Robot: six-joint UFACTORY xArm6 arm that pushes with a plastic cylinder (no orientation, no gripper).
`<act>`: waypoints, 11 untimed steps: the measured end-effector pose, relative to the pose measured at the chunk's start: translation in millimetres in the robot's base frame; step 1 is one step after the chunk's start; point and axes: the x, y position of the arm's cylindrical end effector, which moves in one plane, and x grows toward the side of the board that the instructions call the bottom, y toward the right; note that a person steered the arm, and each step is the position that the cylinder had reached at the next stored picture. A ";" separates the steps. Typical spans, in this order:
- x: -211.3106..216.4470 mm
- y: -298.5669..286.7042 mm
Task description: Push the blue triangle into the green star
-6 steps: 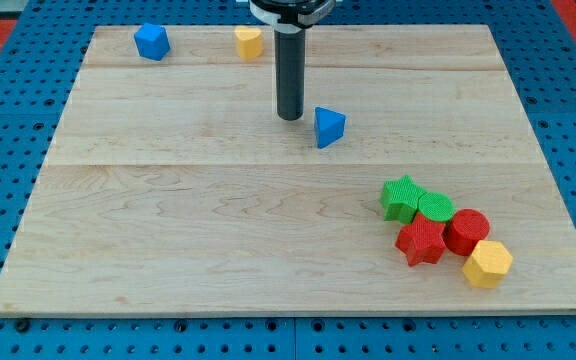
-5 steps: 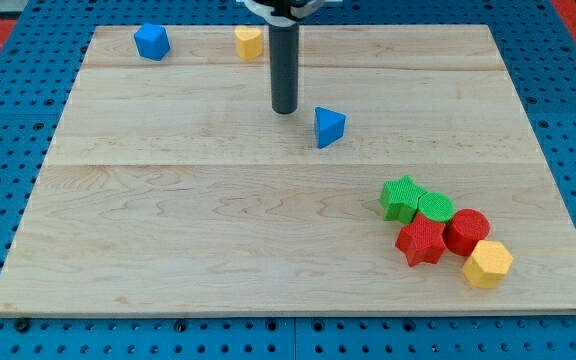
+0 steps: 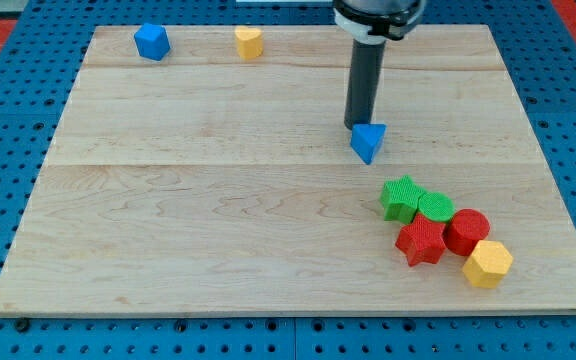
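The blue triangle [image 3: 368, 141] lies right of the board's centre. My tip [image 3: 359, 124] stands at its upper left edge, touching or nearly touching it. The green star [image 3: 401, 197] lies below and to the right of the triangle, a short gap apart from it. The star is the leftmost piece of a cluster at the view's lower right.
Against the star sit a green round block [image 3: 435, 207] and a red star [image 3: 421, 241], with a red round block [image 3: 467, 231] and a yellow hexagon [image 3: 487, 263] beyond them. A blue block [image 3: 151, 41] and a yellow block [image 3: 249, 42] lie near the wooden board's [image 3: 168, 220] top edge.
My tip has moved to the right, from left of the triangle to its upper left edge. The blue triangle has shifted right and down, closer to the green star.
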 end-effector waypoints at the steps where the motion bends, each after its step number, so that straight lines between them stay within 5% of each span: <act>1: -2.2 -0.4; 6: -10.2 18.7; 9: 95.8 10.3; 11: 65.5 -13.5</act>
